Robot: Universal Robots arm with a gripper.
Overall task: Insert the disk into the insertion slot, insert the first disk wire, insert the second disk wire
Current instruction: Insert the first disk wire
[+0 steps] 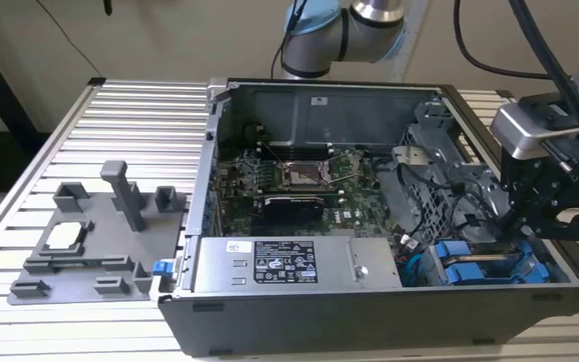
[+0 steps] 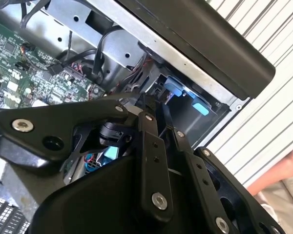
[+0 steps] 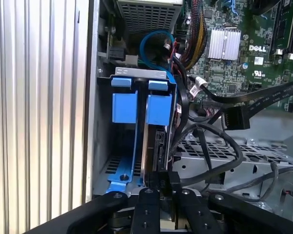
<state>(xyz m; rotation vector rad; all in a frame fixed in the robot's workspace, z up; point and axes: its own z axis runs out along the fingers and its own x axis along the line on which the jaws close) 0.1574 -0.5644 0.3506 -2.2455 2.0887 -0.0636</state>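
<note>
Mostly hidden from me
My gripper (image 3: 162, 179) covers the disk (image 3: 158, 144) end; insertion slot (image 3: 136, 71), 4 o'clock in the case, hides its faces.

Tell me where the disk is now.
In the first wrist view the disk sits in the insertion slot, just ahead of the gripper; that slot lies at the exterior view's right, beside the power supply box.

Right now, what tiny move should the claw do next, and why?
Probably a gentle push deeper. The claw looks shut on the black plug of a disk cable, at the near edge of the grey metal hard drive in its blue plastic bracket, standing in the grey sheet-metal bay; whether it's seated is unclear.
</note>
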